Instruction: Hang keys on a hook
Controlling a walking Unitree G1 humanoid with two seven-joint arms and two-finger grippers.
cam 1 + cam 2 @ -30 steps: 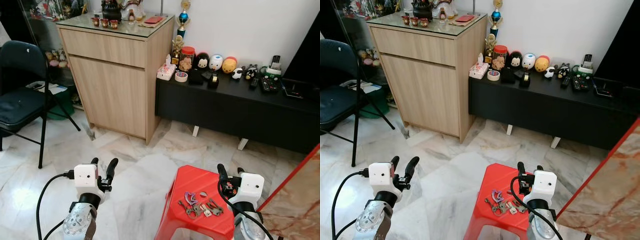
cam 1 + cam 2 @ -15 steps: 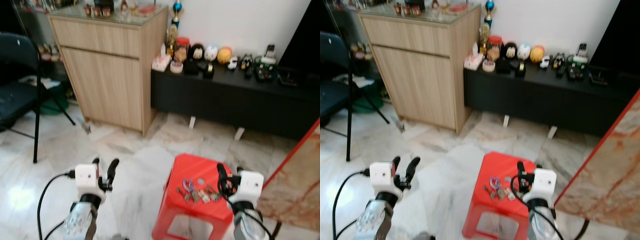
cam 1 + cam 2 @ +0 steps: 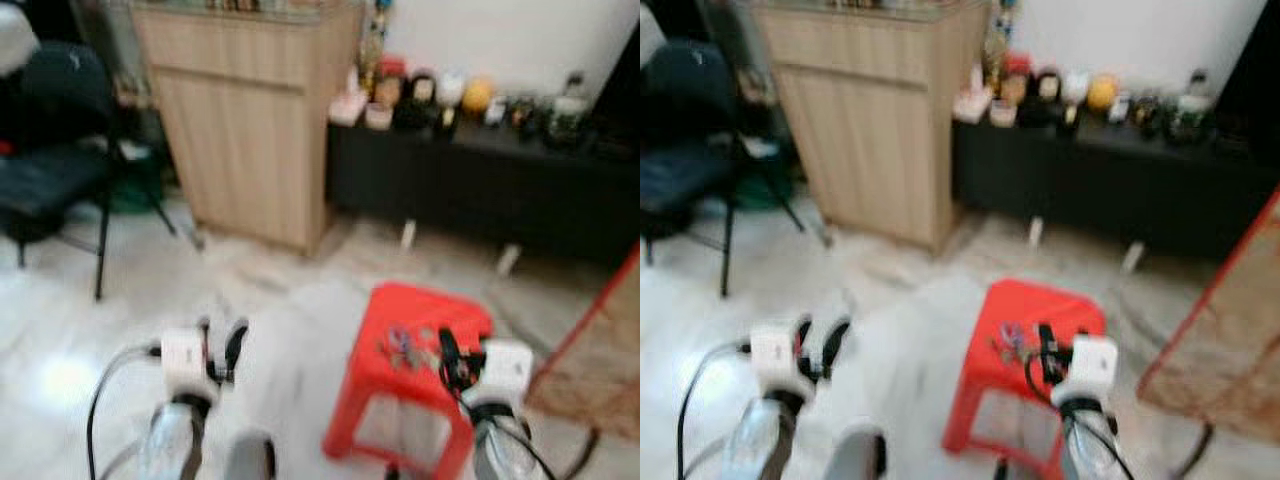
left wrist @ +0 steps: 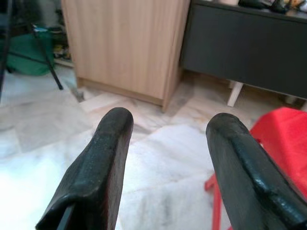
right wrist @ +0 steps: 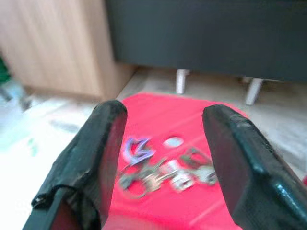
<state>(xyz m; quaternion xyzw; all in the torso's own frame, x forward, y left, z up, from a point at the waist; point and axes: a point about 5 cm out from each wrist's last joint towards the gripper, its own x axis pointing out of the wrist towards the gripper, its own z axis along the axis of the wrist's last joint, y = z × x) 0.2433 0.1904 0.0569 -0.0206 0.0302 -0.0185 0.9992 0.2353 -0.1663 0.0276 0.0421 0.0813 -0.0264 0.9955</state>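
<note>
Black fingers of right gripper [image 5: 163, 158] spread wide, nothing held, poised above bunch of keys [image 5: 160, 168] at centre of right wrist frame. Keys lie on top of red stool [image 3: 425, 350], lower right of blurred head view, right gripper [image 3: 447, 352] at stool's near edge. Left gripper [image 4: 165, 158] equally spread, empty, over marble floor [image 4: 158, 158], lower left of head view. Beyond: wooden cabinet [image 3: 250, 120] upper left, black low console [image 3: 490, 190] upper right, dark folding chair [image 3: 50, 180] far left.
</note>
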